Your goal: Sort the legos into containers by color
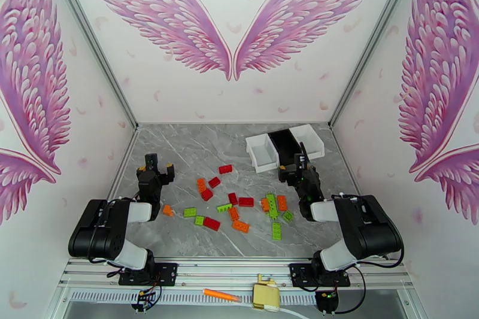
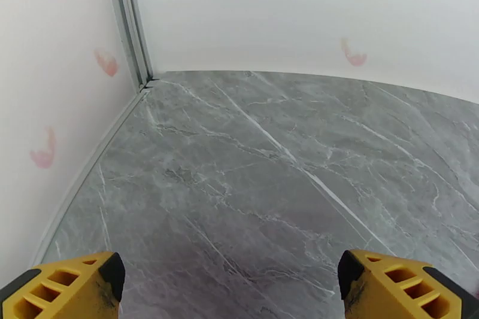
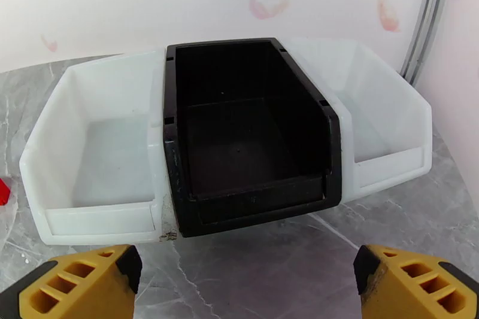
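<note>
The legos (image 1: 246, 201) lie scattered across the middle of the grey marbled surface (image 1: 179, 146), red, orange and green mixed together. A few touch, and one orange brick sits off to the left, near the left arm. I'd judge them light, hard and smooth-sided, likely to skid or twist if nudged. Pinching across the two long flat sides looks the safest hold.

The containers (image 1: 284, 146) stand at the far right, white, black, white, touching side by side, and all look empty. The left end effector (image 1: 154, 166) hovers wide open, holding nothing, over bare surface at the left. The right end effector (image 1: 297, 164) gapes just as wide and empty just in front of the black bin (image 3: 251, 206). I can read no brand, label or writing anywhere.
</note>
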You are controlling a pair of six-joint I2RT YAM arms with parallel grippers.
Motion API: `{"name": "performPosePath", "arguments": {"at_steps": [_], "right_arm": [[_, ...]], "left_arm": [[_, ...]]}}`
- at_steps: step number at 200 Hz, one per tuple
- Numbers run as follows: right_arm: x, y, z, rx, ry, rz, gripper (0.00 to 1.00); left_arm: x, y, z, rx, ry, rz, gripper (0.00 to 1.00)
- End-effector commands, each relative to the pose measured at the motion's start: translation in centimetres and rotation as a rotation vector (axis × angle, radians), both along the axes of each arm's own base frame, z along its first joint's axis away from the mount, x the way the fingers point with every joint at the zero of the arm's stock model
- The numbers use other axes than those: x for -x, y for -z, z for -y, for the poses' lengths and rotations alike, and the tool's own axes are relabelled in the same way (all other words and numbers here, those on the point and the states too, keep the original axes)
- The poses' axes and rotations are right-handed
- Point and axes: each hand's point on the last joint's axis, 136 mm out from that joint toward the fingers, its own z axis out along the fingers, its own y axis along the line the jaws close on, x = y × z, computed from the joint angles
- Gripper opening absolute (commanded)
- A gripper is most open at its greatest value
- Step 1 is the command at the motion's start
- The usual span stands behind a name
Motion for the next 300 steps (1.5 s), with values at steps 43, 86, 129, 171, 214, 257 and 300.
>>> {"name": "performPosePath", "arguments": {"at_steps": [43, 86, 129, 171, 214, 257, 300], "right_arm": [[-0.6, -0.8, 0.0, -0.013, -0.006, 0.021, 0.99], [-0.6, -0.8, 0.0, -0.013, -0.004, 0.023, 0.99], [-0.6, -0.8, 0.0, -0.014, -0.004, 0.023, 0.99], [-0.5, -1.3, -0.1, -0.008, -0.011, 0.026, 0.99], [-0.2, -4.2, -0.1, -0.013, -0.009, -0.021, 0.99], [-1.5, -7.0, -1.5, -0.098, -0.037, -0.145, 0.99], [-4.3, -7.4, -2.4, -0.065, -0.076, -0.333, 0.99]], "left_arm": [[-0.5, -0.4, 0.0, -0.001, 0.008, 0.003, 0.99], [-0.5, -0.4, 0.0, -0.001, 0.008, 0.004, 0.99], [-0.5, -0.4, 0.0, 0.0, 0.008, 0.003, 0.99], [-0.2, -1.3, 0.6, -0.011, 0.03, 0.034, 0.99], [1.0, -5.4, 3.3, -0.099, 0.114, 0.057, 0.99], [1.9, -9.4, 10.7, -0.176, 0.361, 0.07, 0.99], [4.6, -10.6, 20.0, -0.141, 0.68, 0.063, 0.99]]}}
